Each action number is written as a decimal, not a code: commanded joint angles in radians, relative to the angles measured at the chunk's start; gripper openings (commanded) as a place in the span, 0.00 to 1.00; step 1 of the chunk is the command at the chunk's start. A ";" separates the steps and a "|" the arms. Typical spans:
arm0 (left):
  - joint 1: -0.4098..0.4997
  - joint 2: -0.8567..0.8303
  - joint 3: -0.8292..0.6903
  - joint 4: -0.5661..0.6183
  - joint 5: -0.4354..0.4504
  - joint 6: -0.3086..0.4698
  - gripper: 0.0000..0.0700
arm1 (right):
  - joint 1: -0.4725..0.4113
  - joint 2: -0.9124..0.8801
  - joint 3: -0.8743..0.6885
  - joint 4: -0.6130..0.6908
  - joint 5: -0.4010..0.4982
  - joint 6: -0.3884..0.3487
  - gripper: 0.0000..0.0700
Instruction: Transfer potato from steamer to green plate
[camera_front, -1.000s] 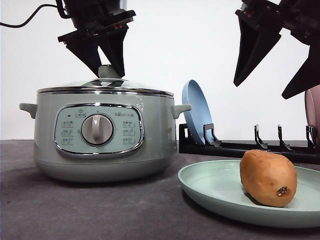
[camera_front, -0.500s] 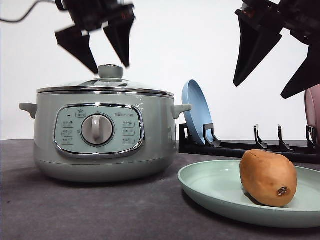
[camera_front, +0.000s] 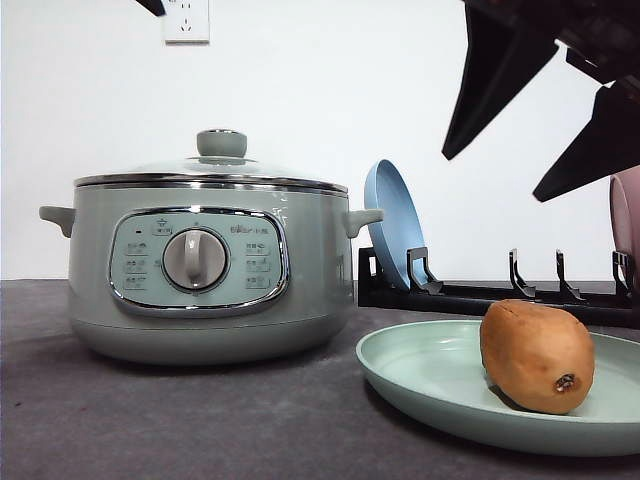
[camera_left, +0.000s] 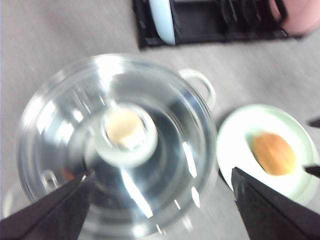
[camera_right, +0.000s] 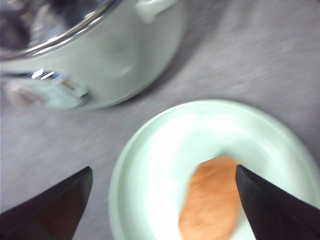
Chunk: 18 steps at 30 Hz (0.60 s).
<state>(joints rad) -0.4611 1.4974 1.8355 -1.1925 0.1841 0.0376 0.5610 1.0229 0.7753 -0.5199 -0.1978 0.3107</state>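
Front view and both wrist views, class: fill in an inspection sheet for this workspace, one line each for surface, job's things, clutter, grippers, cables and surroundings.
Surface: dark grey table, matte.
Job's things: potato lies on the green plate; steamer stands to the plate's left with its glass lid on.
Clutter: black dish rack behind the plate, holding an upright blue plate and a pink plate at the right edge.
Grippers: left gripper open above the steamer lid; right gripper open above the green plate, holding nothing.
Cables: nothing seen.
Surroundings: white wall with a socket.
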 joint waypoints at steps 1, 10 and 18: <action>-0.010 -0.012 0.023 -0.032 0.012 -0.004 0.78 | 0.005 0.006 0.016 -0.004 -0.041 -0.013 0.83; -0.018 -0.040 0.023 -0.140 0.030 -0.004 0.78 | 0.006 0.006 0.016 -0.021 -0.182 -0.017 0.83; -0.018 -0.040 0.023 -0.149 0.030 0.003 0.04 | 0.006 0.006 0.016 -0.021 -0.180 -0.022 0.48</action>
<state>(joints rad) -0.4736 1.4483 1.8355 -1.3437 0.2100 0.0360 0.5610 1.0229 0.7753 -0.5430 -0.3748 0.3100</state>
